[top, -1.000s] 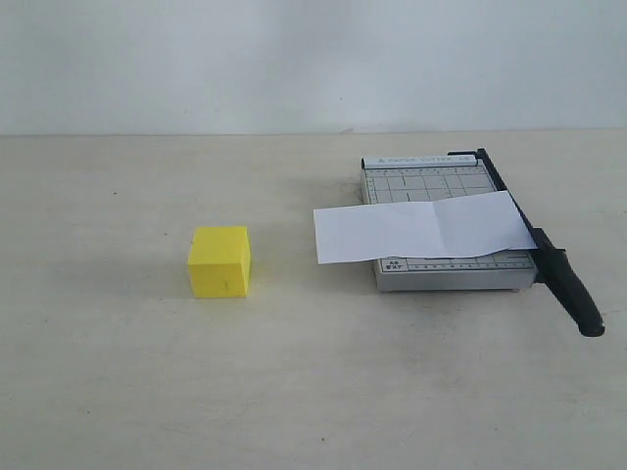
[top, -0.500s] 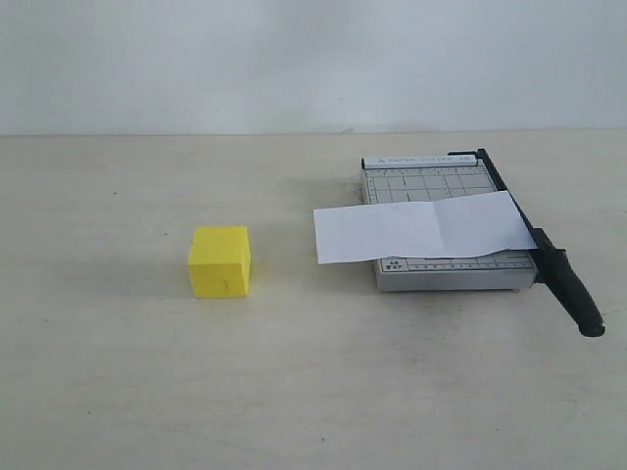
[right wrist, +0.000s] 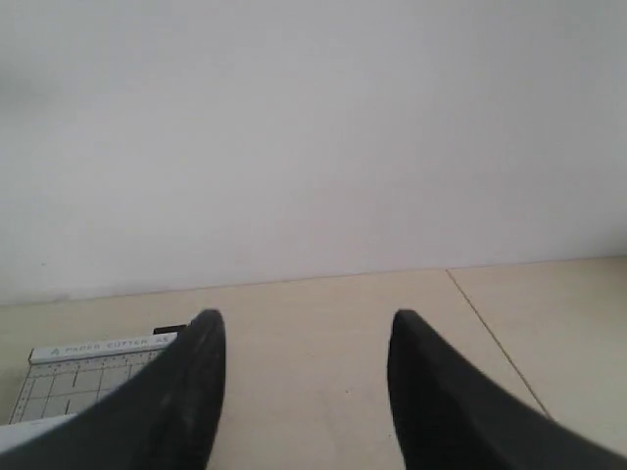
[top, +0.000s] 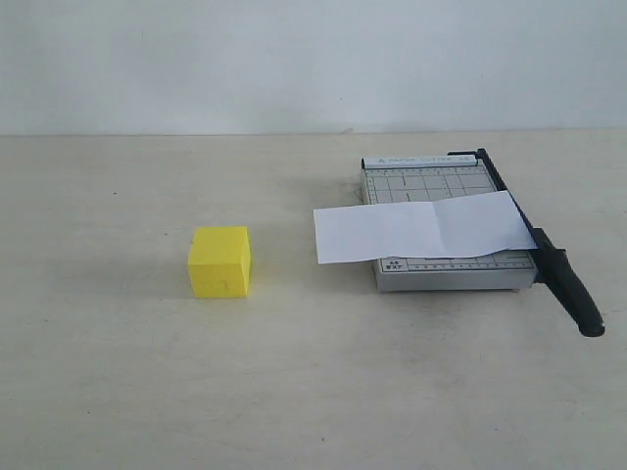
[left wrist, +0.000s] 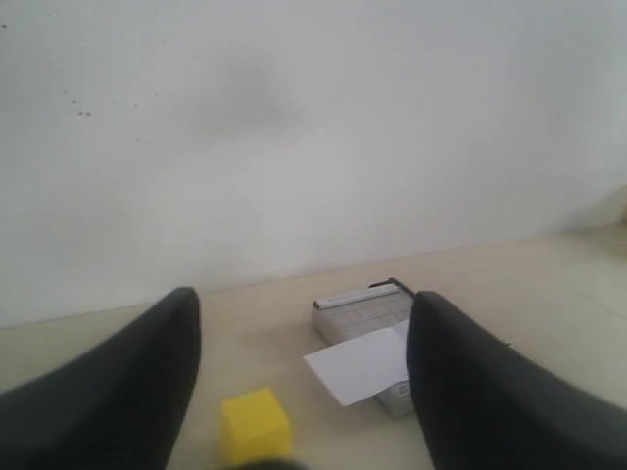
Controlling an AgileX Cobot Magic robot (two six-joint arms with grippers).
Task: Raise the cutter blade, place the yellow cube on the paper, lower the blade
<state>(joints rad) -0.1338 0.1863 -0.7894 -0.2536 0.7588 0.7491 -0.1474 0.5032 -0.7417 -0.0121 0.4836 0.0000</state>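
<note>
Yellow cube (top: 219,260) sits on the pale desk (top: 118,392), left of the paper (top: 421,227) and apart from it. The white sheet lies across the grey cutter board (top: 431,181), its left end hanging past the board's edge. The cutter blade (top: 563,284) lies lowered along the board's right side, its handle jutting out on the near side. Left jaws and right jaws both stand released, spread wide with nothing between them.
</note>
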